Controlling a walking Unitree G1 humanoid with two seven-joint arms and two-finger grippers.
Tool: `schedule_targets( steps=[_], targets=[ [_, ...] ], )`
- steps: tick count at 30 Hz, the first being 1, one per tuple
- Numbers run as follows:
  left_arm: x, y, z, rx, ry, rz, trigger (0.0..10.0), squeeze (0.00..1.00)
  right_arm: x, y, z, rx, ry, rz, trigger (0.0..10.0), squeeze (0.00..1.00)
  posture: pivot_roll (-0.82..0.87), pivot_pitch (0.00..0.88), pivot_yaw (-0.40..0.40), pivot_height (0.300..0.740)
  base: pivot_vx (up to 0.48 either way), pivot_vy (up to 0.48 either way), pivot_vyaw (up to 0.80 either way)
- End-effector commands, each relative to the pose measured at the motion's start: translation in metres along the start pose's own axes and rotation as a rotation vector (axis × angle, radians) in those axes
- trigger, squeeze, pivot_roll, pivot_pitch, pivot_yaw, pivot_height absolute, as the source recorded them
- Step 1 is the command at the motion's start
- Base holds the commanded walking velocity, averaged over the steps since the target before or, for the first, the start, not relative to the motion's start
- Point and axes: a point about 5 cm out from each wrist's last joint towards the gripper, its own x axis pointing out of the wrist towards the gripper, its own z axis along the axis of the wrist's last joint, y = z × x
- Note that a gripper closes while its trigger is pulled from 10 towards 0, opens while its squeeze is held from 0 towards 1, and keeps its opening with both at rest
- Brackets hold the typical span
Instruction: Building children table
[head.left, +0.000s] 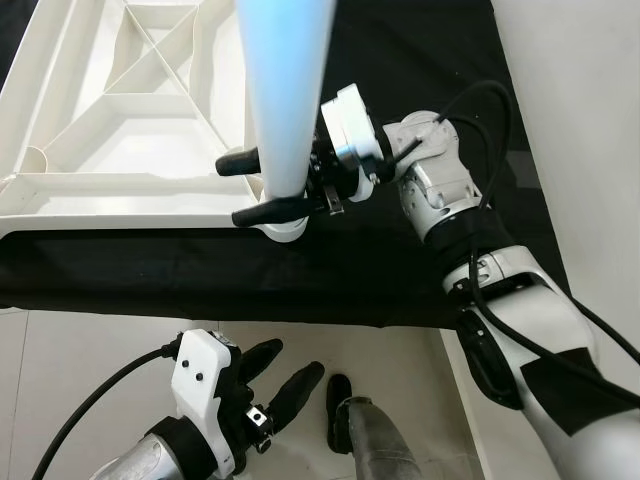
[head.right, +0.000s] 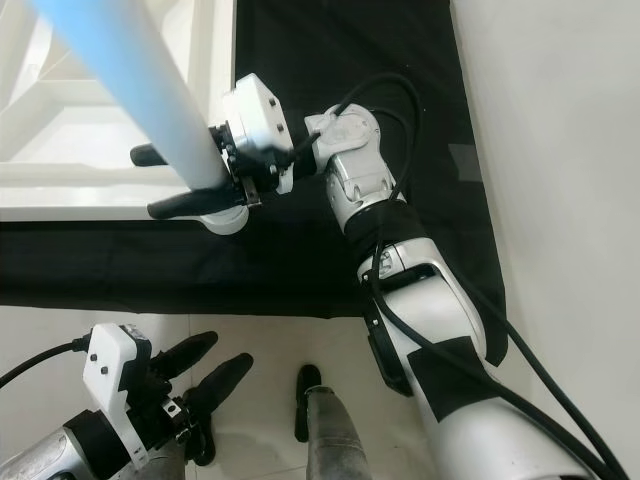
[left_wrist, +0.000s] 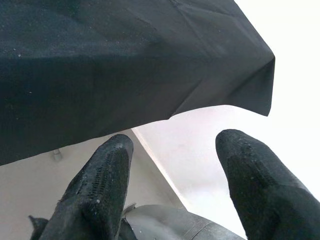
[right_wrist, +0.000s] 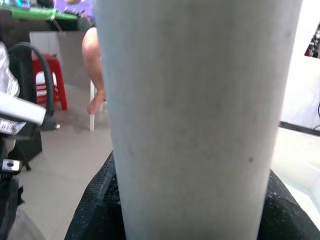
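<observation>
the pale blue leg (head.left: 285, 90) stands upright at the corner of the upturned white tabletop (head.left: 120, 120), clamped by the right tool (head.left: 262, 188). both rest on a black cloth (head.left: 420, 60) over pale floor tiles (head.left: 100, 350). the left tool (head.left: 285, 385) hangs low, fingers parted, holding nothing.

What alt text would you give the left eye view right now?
The right claw grips a pale blue table leg standing upright at the corner socket of an upturned white tabletop on black cloth. The left claw hangs open over the floor.
</observation>
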Motion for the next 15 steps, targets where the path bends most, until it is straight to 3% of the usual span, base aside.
schedule_targets(
  steps=[1, 7, 15],
  targets=[
    [-0.0013, -0.0007, -0.0084, -0.027, 0.033, 0.002, 10.0, 0.00, 0.0027, -0.0014, -0.0025, 0.079, -0.069, -0.015, 10.0, 0.00, 0.10, 0.447, -0.105, 0.740, 0.000, 0.000, 0.00],
    [-0.0008, -0.0007, -0.0080, -0.026, 0.030, 0.004, 10.0, 0.00, 0.0023, -0.0086, 0.0037, 0.153, -0.168, -0.061, 10.0, 0.00, 0.10, 0.450, -0.106, 0.740, 0.000, 0.000, 0.00],
    [-0.0005, -0.0010, -0.0078, -0.025, 0.029, 0.004, 10.0, 0.00, 0.0065, -0.0054, -0.0044, 0.169, -0.123, -0.052, 10.0, 0.00, 0.10, 0.450, -0.106, 0.740, 0.000, 0.000, 0.00]
  ],
)
